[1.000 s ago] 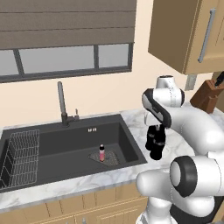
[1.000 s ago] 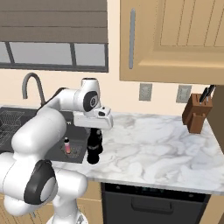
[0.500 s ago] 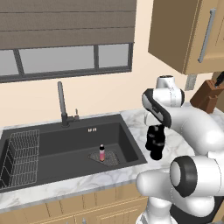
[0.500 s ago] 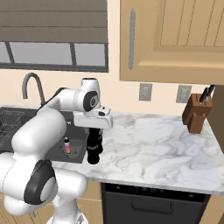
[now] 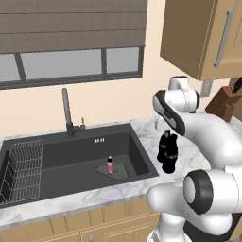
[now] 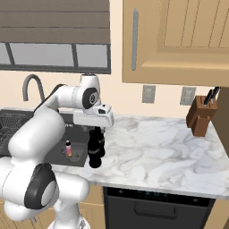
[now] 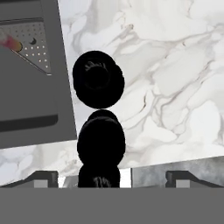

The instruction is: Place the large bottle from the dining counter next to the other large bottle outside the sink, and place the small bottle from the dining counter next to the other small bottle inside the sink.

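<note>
Your arm reaches forward and bends down, gripper [image 6: 95,130] pointing straight at the worktop, its two fingertips spread wide apart.

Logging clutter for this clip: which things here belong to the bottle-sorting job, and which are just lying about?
Part of the job:
large black bottle
second large black bottle beside it
small bottle standing in the sink
marble counter

Just lying about:
faucet
wire rack
knife block
</note>
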### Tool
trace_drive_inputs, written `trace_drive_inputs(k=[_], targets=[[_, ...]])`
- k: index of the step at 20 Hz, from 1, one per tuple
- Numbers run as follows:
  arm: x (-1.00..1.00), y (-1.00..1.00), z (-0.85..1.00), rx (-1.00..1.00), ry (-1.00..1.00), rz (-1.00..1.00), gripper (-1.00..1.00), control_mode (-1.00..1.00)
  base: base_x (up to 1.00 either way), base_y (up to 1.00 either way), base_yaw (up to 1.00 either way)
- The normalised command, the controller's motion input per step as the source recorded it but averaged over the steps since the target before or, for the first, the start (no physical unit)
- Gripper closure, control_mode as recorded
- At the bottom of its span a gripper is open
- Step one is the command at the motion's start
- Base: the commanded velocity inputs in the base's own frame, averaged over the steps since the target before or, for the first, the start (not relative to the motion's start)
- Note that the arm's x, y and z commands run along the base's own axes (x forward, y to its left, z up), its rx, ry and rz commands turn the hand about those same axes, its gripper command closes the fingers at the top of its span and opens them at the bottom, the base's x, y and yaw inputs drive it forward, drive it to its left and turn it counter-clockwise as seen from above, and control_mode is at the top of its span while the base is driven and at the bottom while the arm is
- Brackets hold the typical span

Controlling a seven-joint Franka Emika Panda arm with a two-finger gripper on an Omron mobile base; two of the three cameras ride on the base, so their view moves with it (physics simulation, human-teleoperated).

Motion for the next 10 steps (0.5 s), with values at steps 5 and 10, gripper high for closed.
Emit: trace_drive_inputs(k=[5,10], targets=[[0.00,0.32,0.46,-0.02,0.00,-0.03,-1.00,-1.00,0.00,0.00,0.00],[-0.08,0.42,0.23,0.00,0.00,-0.01,-1.00,-1.00,0.00,0.00,0.00]])
